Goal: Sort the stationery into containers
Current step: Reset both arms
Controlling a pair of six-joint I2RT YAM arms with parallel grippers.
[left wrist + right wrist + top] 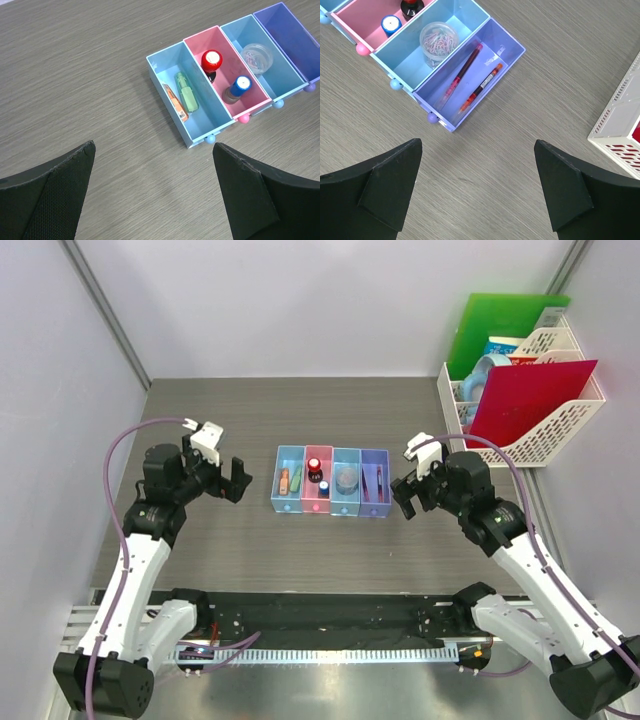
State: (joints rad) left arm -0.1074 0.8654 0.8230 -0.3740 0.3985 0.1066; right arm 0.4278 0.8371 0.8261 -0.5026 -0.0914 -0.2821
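The row of four joined bins (282,502) stands mid-table. The left light blue bin (160,64) holds an orange piece (175,101) and a green piece (186,92). The pink bin (197,41) holds a red-black round cap (212,60) and a small blue-capped piece (241,84). The second light blue bin (410,52) holds a clear round tub of clips (438,39). The purple-blue bin (512,47) holds two thin red pens (461,74). My left gripper (232,482) is open and empty, left of the bins. My right gripper (406,495) is open and empty, right of them.
A white mesh file rack (560,430) with a red folder (530,400) and a green folder (500,330) stands at the back right; its corner shows in the right wrist view (620,130). The dark wood-grain table (250,550) lies under both grippers.
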